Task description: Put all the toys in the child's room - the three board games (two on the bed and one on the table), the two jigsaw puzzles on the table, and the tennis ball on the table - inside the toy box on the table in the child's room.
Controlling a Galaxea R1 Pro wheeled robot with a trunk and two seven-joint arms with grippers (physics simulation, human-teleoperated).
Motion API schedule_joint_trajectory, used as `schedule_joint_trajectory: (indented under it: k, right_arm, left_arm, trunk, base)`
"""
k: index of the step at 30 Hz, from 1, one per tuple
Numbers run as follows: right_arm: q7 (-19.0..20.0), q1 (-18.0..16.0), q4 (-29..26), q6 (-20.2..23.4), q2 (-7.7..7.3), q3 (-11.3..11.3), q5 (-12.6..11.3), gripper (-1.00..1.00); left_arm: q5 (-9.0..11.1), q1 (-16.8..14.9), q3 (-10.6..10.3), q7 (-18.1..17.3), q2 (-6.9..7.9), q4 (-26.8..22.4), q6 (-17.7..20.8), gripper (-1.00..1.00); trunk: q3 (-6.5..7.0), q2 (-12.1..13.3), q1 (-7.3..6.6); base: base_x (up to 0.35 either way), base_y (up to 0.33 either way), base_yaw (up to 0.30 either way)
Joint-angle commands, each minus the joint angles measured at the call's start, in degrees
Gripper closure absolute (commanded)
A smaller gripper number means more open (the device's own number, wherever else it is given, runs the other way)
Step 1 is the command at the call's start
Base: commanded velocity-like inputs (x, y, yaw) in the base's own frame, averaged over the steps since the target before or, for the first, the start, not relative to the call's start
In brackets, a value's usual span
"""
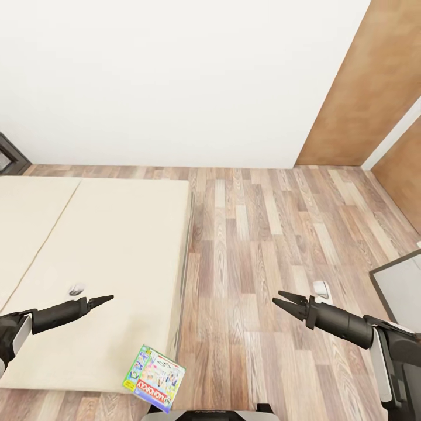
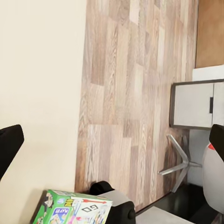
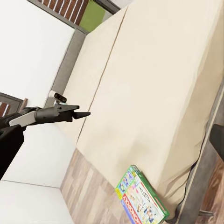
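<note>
Where the bed [image 1: 117,234] ends at its near corner, a green-edged board game [image 1: 154,378] lies on the beige mattress, partly overhanging the edge above the wood-plank floor [image 1: 263,234]. Its pastel lid carries small cartoon pictures and a red band lettered "MONOPOLY". The left jaws [image 1: 104,300] hang over the mattress, spread open, above and apart from the game, which sits nearer the robot. The right jaws [image 1: 285,302] hover over the floor, well to the side of the box, their tips slightly parted and holding nothing.
</note>
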Motion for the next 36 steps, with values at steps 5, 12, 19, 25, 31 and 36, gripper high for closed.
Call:
schedule_joint_trajectory:
  k: [5,12,19,25,31,36]
  right_arm:
    - [0.18,-0.03,-0.01,0.42,0.01,-0.11,-0.21,-1.00]
    - [0.16,0.04,-0.03,-0.79,0.02,-0.18,-0.23,-1.00]
    - [0.06,0.05,0.03,-1.70,0.04,-0.19,-0.24,-1.00]
    - [0.23,-0.04,-0.11,-1.89,-0.01,-0.25,-0.27,-1.00]
    - [0.41,-0.10,-0.26,-1.94,-0.06,-0.48,-0.32,-1.00]
    - [0.47,-0.11,-0.29,-2.00,-0.02,-0.48,-0.33,-1.00]
  left_arm:
    - [0.01,-0.03,0.14,-0.29,-0.01,0.00,0.50,-1.00]
    - [0.01,-0.03,0.09,-0.50,-0.04,0.00,0.41,-1.00]
    - [0.01,-0.03,0.06,-0.58,-0.07,-0.01,0.37,-1.00]
    - [0.01,-0.03,0.06,-0.71,-0.02,-0.02,0.35,-1.00]
    - [0.01,-0.03,0.08,-0.36,-0.01,-0.01,0.40,-1.00]
    - [-0.02,-0.03,0.07,-0.24,0.00,0.00,0.38,-1.00]
  trunk:
    - [0.41,-0.07,0.03]
    - [1.06,-0.07,0.03]
    - [1.72,-0.07,0.03]
    - [2.29,-0.07,0.03]
    - [2.85,-0.07,0.03]
    - [3.32,-0.07,0.03]
  base:
    - [0.000,0.000,0.000]
    - [0.000,0.000,0.005]
    - [0.000,0.000,0.047]
    - [0.000,0.000,0.063]
    - [0.000,0.000,0.067]
    - [0.000,0.000,0.068]
